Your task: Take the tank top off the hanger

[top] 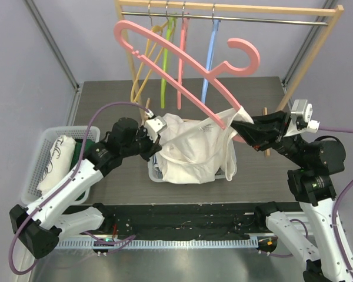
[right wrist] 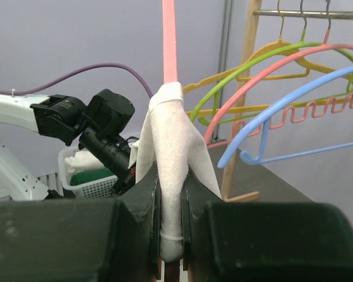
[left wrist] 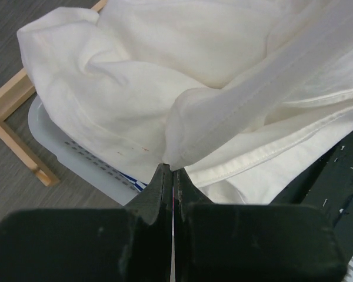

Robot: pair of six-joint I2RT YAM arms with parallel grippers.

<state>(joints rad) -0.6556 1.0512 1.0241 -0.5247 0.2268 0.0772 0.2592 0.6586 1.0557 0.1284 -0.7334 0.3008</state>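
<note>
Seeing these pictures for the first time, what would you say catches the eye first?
The large pink hanger stands out, held tilted in mid-air at the centre, with the white tank top hanging from its lower end. The right gripper is shut on a strap wrapped over the hanger's bar, and the left gripper pinches a fold of the garment from the other side.

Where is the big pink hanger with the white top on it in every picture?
Top view: the pink hanger slants across the upper middle.
Left wrist: not in it.
Right wrist: the pink hanger rises straight up as one bar, top middle.
Shared landmark: the white tank top, seen in all three.
</note>
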